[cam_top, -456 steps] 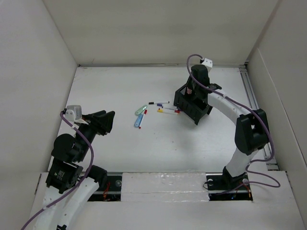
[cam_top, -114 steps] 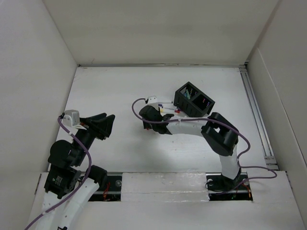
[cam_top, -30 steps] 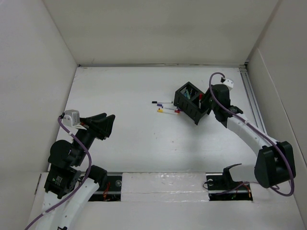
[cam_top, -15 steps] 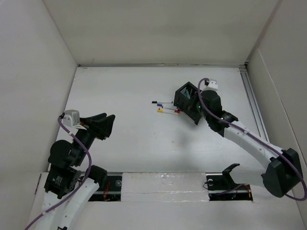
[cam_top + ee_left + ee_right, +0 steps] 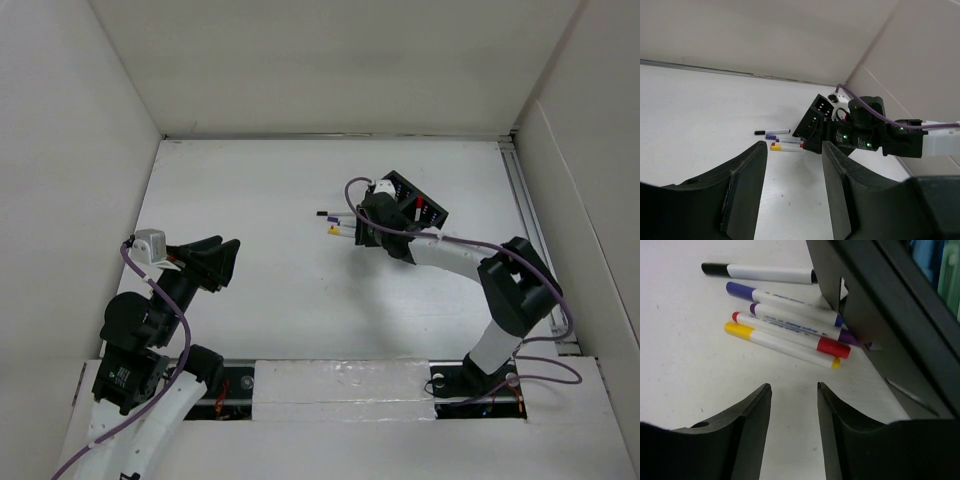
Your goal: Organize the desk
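Right pincer (image 5: 793, 390) mine, spread, empty, low over table (image 5: 690, 365). Five markers (image 5: 785, 335) bunched on table against organizer (image 5: 900, 320). Light, stiff, slick, probably roll; pinch mid-barrel. Left pincer (image 5: 792, 150) spread, empty.

Your left arm (image 5: 135, 345) and right arm (image 5: 455, 257) are white with black joints, each trailing a purple cable (image 5: 866, 106). Left gripper (image 5: 791, 150) and right gripper (image 5: 793, 390) have matte black fingers (image 5: 747, 182).

The desk (image 5: 270, 300) is a flat, matte white tabletop.
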Controlling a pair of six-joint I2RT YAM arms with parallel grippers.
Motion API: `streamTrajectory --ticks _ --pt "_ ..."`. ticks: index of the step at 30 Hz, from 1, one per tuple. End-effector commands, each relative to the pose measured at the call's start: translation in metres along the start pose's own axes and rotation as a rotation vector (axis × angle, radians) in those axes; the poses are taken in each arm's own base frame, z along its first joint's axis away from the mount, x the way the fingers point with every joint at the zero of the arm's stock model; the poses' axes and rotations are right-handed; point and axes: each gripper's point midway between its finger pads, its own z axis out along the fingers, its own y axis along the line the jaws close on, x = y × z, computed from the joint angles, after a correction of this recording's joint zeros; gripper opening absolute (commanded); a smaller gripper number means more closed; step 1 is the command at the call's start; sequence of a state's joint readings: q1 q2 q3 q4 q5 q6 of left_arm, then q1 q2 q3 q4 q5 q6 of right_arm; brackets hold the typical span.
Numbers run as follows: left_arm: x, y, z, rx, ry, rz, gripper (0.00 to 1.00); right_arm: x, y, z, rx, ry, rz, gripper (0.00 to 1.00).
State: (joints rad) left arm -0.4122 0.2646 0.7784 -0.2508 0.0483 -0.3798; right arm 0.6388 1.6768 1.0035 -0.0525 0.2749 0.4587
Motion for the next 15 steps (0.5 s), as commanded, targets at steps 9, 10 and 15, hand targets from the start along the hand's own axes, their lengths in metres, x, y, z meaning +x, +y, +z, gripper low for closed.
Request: streamTrajectory --ticks 9,10,15 --pt "-0.008 -0.006 0.005 0.028 -0.032 -0.003 0.44 -0.031 0.004 0.042 -0.036 0.002 -0.076 0.51" --pt "-0.007 -0.006 0.005 0.028 -0.030 -0.003 0.44 -0.028 0.001 0.046 -0.034 0.013 -0.070 0.51" --pt "-0.007 -0.006 0.005 0.028 -0.030 -0.003 0.44 -0.016 0.007 0.049 -0.073 0.036 -0.027 0.50"
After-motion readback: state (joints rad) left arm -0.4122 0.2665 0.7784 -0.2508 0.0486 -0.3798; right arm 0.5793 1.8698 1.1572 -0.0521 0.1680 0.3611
